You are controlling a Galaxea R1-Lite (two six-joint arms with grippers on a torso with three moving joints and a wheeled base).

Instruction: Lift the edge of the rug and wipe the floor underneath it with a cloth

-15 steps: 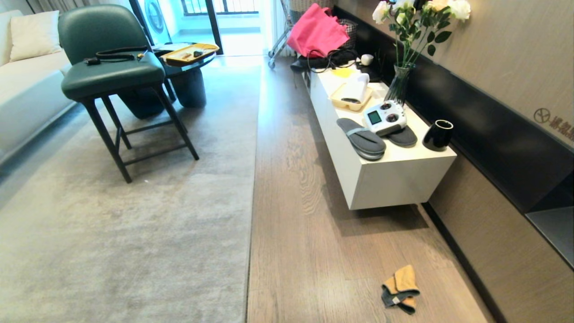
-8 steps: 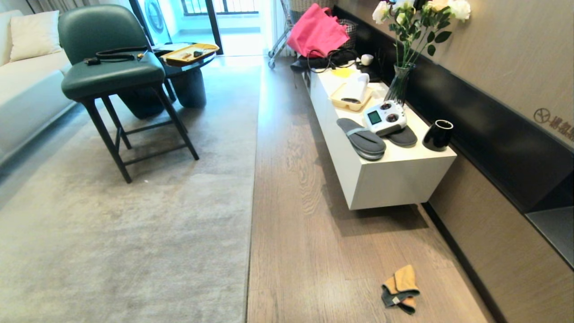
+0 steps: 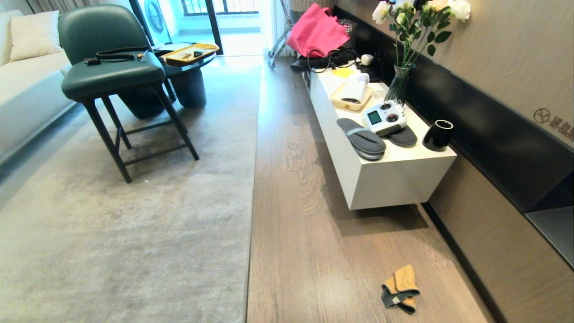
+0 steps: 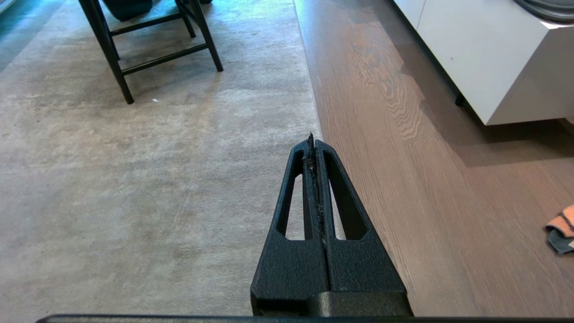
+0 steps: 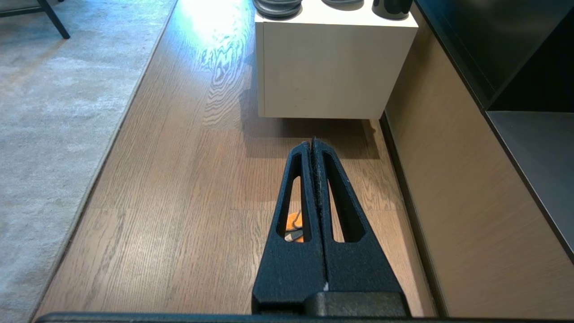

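Note:
The light grey rug (image 3: 134, 233) lies flat, and the rug edge (image 3: 252, 197) runs straight along the brown wood-grain floor (image 3: 309, 251). The orange-yellow and dark cloth (image 3: 400, 289) lies crumpled on the floor near the wall. Neither arm shows in the head view. My left gripper (image 4: 311, 137) is shut and empty, high above the rug edge (image 4: 314, 112), with the cloth (image 4: 563, 229) off to one side. My right gripper (image 5: 312, 141) is shut and empty above the floor (image 5: 179, 193). The cloth (image 5: 293, 226) shows only through a slot in its finger.
A long white low cabinet (image 3: 385, 179) stands along the wall with slippers, a remote controller, a black cup and a flower vase on it. A green chair (image 3: 112, 76) and a dark round table (image 3: 188, 63) stand on the rug, a sofa (image 3: 22, 89) beyond. A pink bag (image 3: 316, 31) sits far back.

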